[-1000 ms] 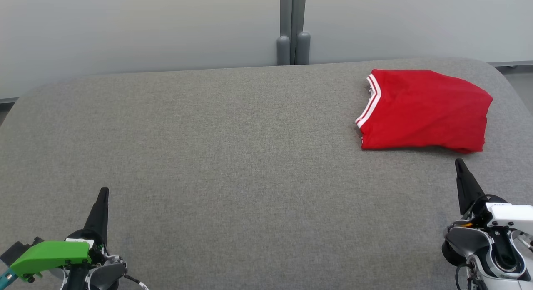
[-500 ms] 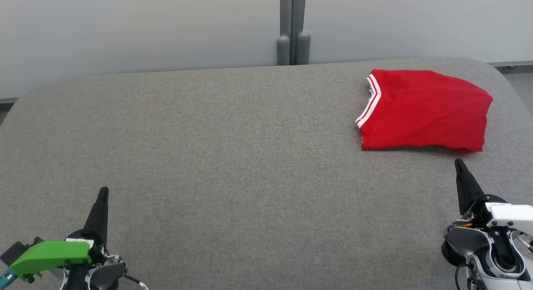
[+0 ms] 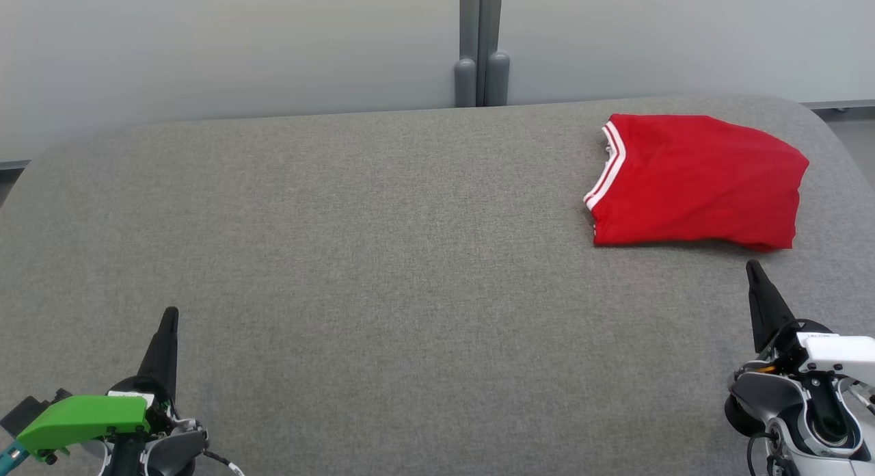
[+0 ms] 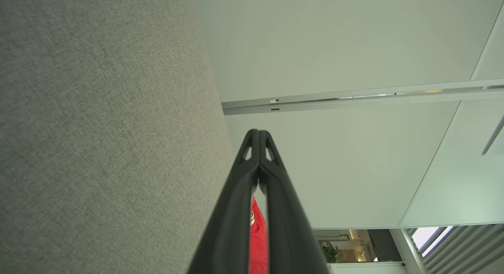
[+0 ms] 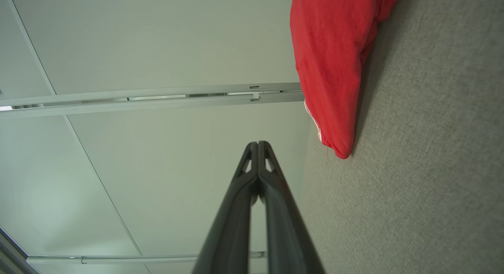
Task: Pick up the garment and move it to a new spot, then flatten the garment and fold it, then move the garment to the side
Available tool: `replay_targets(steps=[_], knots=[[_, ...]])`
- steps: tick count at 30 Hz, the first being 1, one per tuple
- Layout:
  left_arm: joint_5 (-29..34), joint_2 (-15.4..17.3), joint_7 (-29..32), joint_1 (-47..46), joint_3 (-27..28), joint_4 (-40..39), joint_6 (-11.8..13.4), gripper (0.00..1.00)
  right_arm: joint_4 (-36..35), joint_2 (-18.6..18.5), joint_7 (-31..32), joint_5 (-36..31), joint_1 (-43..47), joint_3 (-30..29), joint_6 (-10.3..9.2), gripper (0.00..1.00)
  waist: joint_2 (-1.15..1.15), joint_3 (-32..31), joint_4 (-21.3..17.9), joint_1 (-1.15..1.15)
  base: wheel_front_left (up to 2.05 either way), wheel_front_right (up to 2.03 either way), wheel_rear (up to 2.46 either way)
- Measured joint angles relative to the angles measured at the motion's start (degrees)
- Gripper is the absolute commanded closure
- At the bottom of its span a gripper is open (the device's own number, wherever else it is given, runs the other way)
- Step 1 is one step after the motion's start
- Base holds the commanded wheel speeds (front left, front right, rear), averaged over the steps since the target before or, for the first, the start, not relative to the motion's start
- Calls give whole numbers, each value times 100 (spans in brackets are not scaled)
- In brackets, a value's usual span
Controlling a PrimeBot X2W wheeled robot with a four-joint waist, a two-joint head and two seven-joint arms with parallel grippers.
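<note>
The garment (image 3: 697,182), red with a white-striped collar band, lies as a compact folded rectangle at the far right of the table (image 3: 383,271), collar edge facing the table centre. Its layers lie flat with no loose sleeve showing, so the fold and the move to the side appear complete. The right gripper (image 3: 752,267) sits just beside the garment's near edge without touching it, fingers pressed together on nothing. This position suits a released, parked arm. The left gripper (image 3: 171,314) rests at the near left, well apart from the garment, fingers likewise closed tip to tip and empty. A pale wall (image 3: 239,45) with a grey post (image 3: 482,59) stands behind the table.
</note>
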Motion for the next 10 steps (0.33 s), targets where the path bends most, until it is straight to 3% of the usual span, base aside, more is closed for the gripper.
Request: replay_targets(steps=[10], knots=[[0,0,0,0,-1,-1,0,100,-1,0,0,0,0,-1,0,100,0,0,0,0,0,0,0]])
